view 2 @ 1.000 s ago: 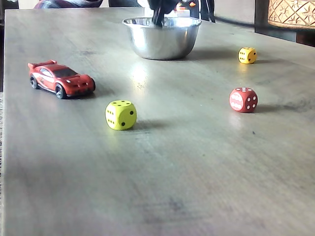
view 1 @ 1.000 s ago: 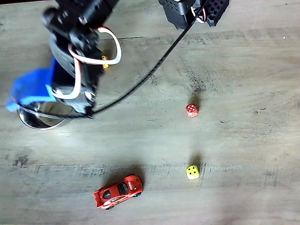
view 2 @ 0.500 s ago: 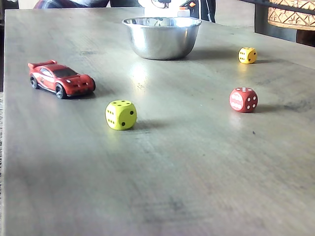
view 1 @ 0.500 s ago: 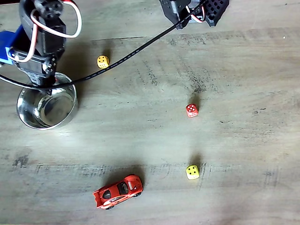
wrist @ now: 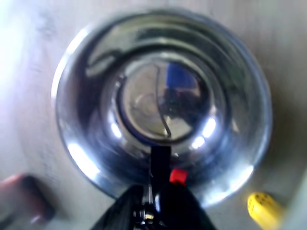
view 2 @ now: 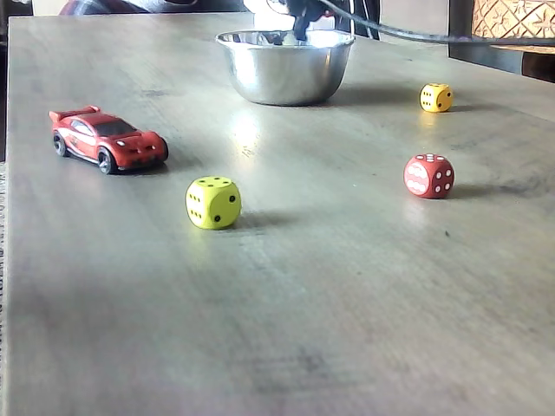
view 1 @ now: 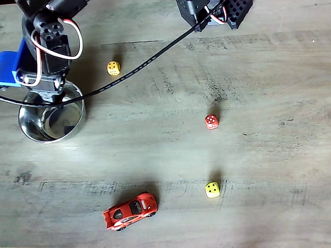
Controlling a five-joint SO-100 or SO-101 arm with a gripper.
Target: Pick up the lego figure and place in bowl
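The steel bowl (view 1: 36, 132) (view 2: 284, 74) stands at the left in a fixed view, and it fills the wrist view (wrist: 86, 158). My gripper (wrist: 164, 167) hangs over the bowl's rim, pointing down into it. It is shut on the lego figure (wrist: 178, 176), whose red head shows beside the black finger; its black body merges with the fingers. In both fixed views the gripper (view 1: 54, 95) (view 2: 299, 19) sits above the bowl's edge, and the figure is too small to make out there.
A red toy car (view 1: 130, 211) (view 2: 108, 139), a red die (view 1: 211, 121) (view 2: 428, 176), a yellow-green die (view 1: 212, 189) (view 2: 212, 202) and a yellow die (view 1: 114, 67) (view 2: 435, 97) (wrist: 264, 208) lie around the table. A black cable (view 1: 155, 54) runs from the arm's base (view 1: 214, 13).
The arm moved above the bowl toward the table's top left edge, then came back a little. The gripper now hangs over the bowl's rim.
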